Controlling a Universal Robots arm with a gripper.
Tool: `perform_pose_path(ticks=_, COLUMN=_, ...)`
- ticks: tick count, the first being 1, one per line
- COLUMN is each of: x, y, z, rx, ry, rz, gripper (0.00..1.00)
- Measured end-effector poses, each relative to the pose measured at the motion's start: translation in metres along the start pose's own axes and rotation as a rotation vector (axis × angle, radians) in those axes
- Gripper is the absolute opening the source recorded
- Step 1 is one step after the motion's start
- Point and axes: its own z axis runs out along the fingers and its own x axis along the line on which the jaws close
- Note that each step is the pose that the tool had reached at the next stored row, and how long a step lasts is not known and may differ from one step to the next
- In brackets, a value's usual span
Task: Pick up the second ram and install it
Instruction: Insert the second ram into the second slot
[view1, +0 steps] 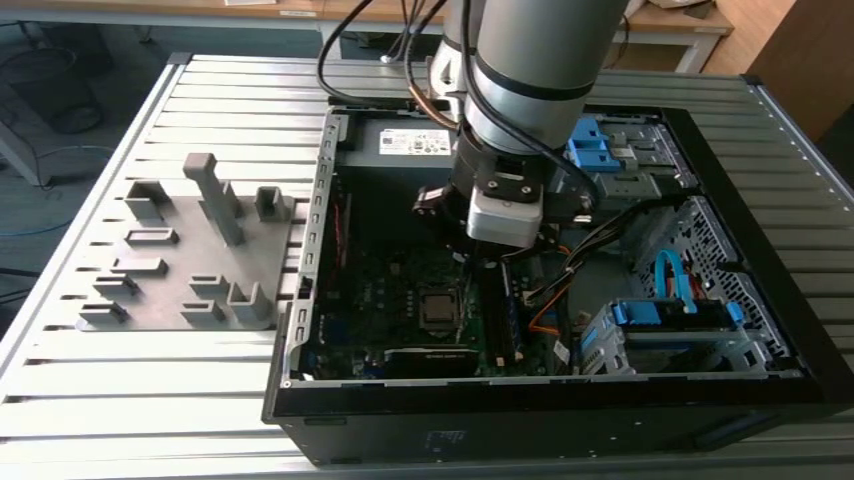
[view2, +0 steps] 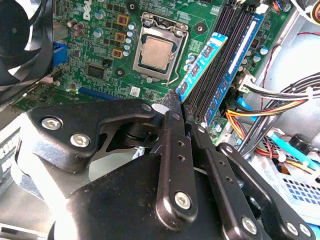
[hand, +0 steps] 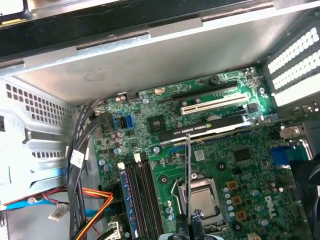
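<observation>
The second ram (view2: 202, 65) is inside the open computer case (view1: 304, 300), held up off the green board (view2: 100, 45). It is not yet in any slot. In the second wrist view it sticks out from the tips of the hand (view2: 184, 112), which is clamped on one end of it. The free end slants over the board just beside the black memory slots (view2: 227, 55).

In the first wrist view the stick (hand: 187, 170) appears edge-on as a thin line rising from the hand (hand: 189, 227). I judge that gripping it by its flat faces keeps the contact edge free and lets the arm line it up with a slot. It seems to lie at a slight angle to the slots rather than parallel.

A long blue strip (view2: 245, 50) sits in a slot on the far side of the black ones. It is probably a stick already seated, though I cannot be sure.

On the other side of the held stick is the bare silver processor (view2: 156, 52) in its socket. Besides the board, the case holds a black fan (view2: 20, 35), bundles of coloured cables (view2: 270, 107) and a drive cage with blue parts (view1: 667, 320).

The case lies on its side on the slatted metal worktop (view1: 200, 400), so the board faces up towards the arm. Beside it, to the exterior view's left, stands a grey fixture (view1: 174, 300) of plastic blocks.
</observation>
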Motion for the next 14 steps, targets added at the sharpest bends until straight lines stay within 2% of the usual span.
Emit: perform_pose_path(ticks=14, x=0.0000, y=0.0000, z=0.0000, rx=-0.0046, ry=0.0057, rz=-0.090, gripper=0.14)
